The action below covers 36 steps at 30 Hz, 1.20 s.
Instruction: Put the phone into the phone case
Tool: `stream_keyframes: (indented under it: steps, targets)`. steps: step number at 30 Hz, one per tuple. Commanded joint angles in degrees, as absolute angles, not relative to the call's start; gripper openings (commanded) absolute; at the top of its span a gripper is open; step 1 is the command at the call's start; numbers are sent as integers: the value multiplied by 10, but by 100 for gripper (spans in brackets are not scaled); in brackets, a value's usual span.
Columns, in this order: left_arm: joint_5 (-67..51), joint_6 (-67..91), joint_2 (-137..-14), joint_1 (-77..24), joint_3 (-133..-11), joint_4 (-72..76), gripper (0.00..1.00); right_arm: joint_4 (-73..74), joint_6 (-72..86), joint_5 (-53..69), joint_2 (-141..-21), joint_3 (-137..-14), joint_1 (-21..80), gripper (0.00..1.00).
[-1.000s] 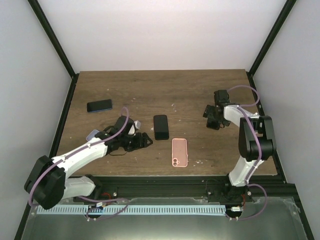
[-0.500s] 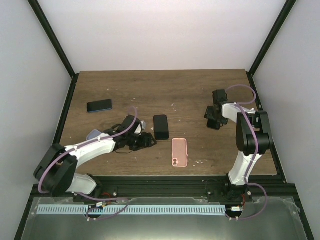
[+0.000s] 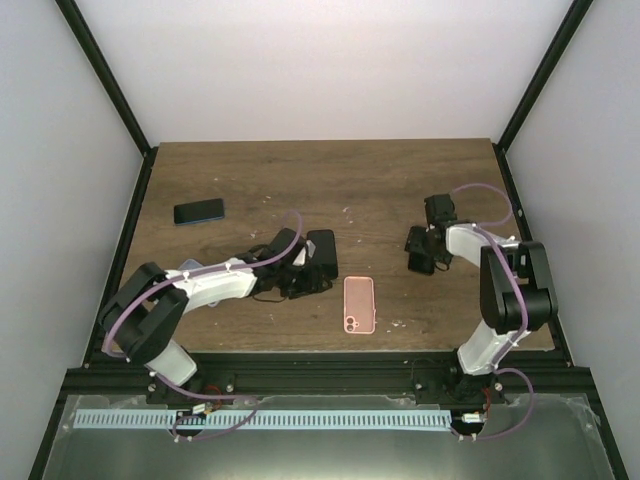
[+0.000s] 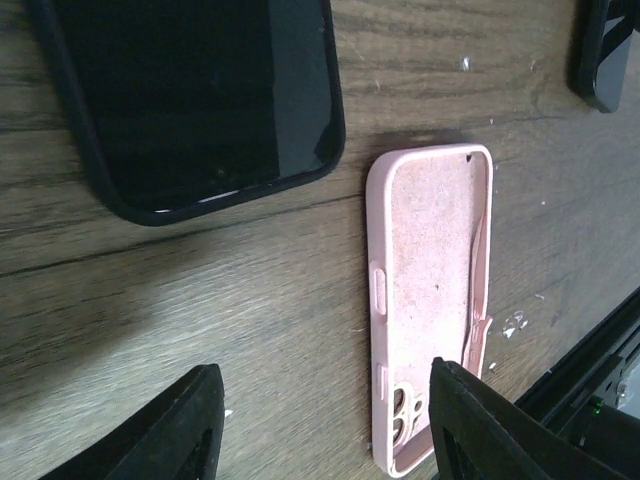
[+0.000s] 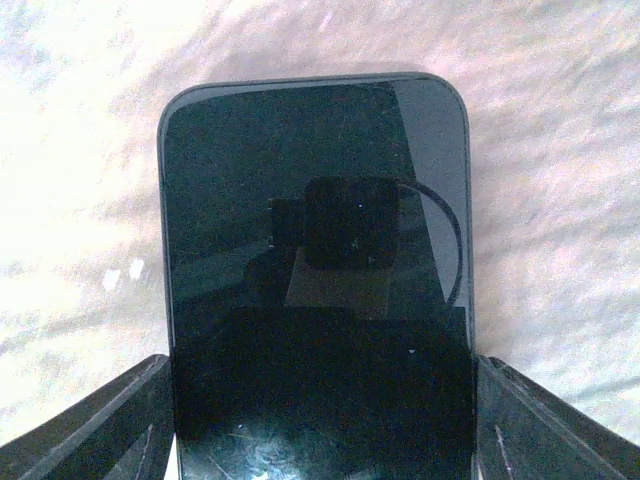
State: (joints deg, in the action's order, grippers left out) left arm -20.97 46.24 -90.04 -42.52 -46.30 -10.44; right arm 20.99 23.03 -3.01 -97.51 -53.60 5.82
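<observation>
Top view: pink case (image 3: pixel 359 304), open side up, front centre; left gripper (image 3: pixel 306 277) beside a black cased handset (image 3: pixel 322 250); right gripper (image 3: pixel 422 258) low at right, well apart from the case. Left wrist: jaws spread wide, empty, case ahead. Right wrist: phone (image 5: pixel 315 270) lying flat between the jaws, which grip it by its sides. Handling, judged: rigid, glass-faced, slick; take by the long edges.

Tight gap btwn black phone (image 3: pixel 323 248) & pink case (image 3: pixel 359 304); left gripper (image 4: pixel 325 420) crowds phone's left; open wood (image 3: pixel 440 310) rt of case.
</observation>
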Motion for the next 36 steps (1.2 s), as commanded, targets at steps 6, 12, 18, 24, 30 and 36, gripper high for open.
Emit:
stream_keyframes:
  steps: [6, 12, 18, 24, 30, 36]
  targets:
    - [-198, 480, -961, -486, -503, -90, 54, 245, 265, 54, -819, -421, 131, 60]
    - [-172, 483, -992, -528, -530, -118, 50, 253, 293, 93, -732, -372, 176, 60]
    - [-143, 487, -1021, -545, -557, -149, 44, 253, 299, 109, -689, -354, 179, 59]
    - [-116, 480, -1037, -559, -584, -189, 41, 215, 318, 180, -654, -329, 190, 58]
    - [-108, 491, -1041, -565, -581, -192, 34, 130, 377, 291, -628, -283, 205, 56]
    - [-103, 491, -1044, -571, -590, -199, 33, 60, 443, 307, -621, -261, 251, 54]
